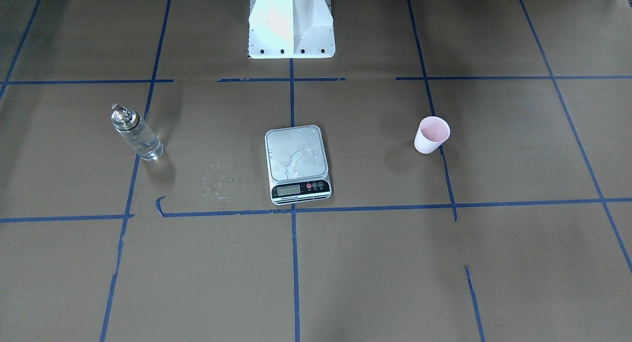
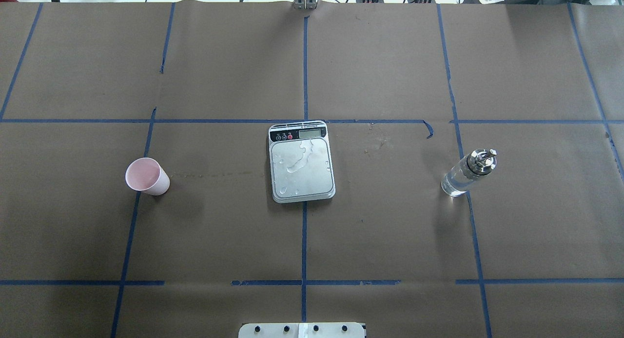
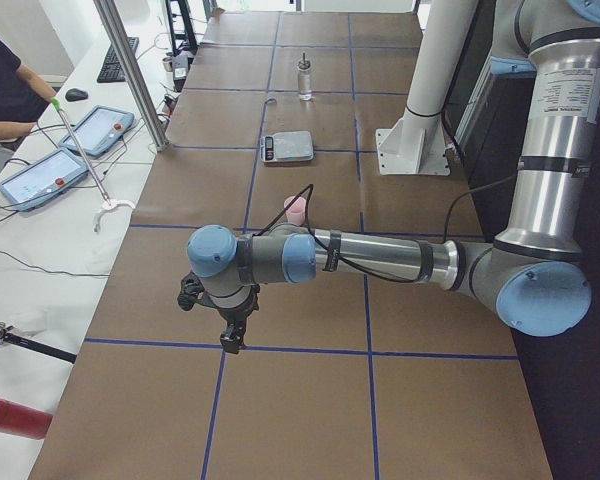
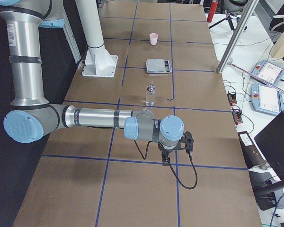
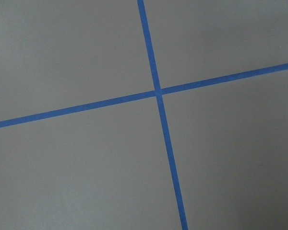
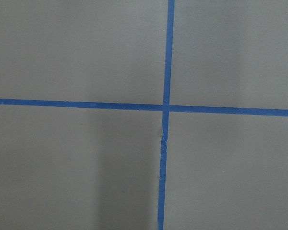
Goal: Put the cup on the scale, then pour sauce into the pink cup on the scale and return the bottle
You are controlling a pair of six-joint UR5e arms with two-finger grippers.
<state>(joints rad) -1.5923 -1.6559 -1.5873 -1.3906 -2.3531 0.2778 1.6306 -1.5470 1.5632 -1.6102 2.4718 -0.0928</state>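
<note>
The pink cup (image 1: 432, 134) (image 2: 146, 177) stands upright on the brown table, well to the side of the scale (image 1: 297, 162) (image 2: 302, 165). The scale's silver platform is wet with drops and carries nothing. On the scale's other side the clear bottle (image 1: 136, 134) (image 2: 465, 174) stands upright with its silver cap and spout on; colourless sauce shows through its wall. My left gripper (image 3: 230, 343) hangs over the table's near end, far from the cup (image 3: 296, 210). My right gripper (image 4: 166, 162) hangs short of the bottle (image 4: 150, 94). I cannot tell whether either is open or shut. Both wrist views show only tape lines.
Blue tape lines grid the brown table. The white robot base (image 1: 291, 26) stands behind the scale. Along the far side run a slanted metal pole (image 3: 130, 75), tablets (image 3: 98, 128) and cables, with a person's arm (image 3: 5, 95) nearby. A red cylinder (image 3: 15, 418) lies off the table.
</note>
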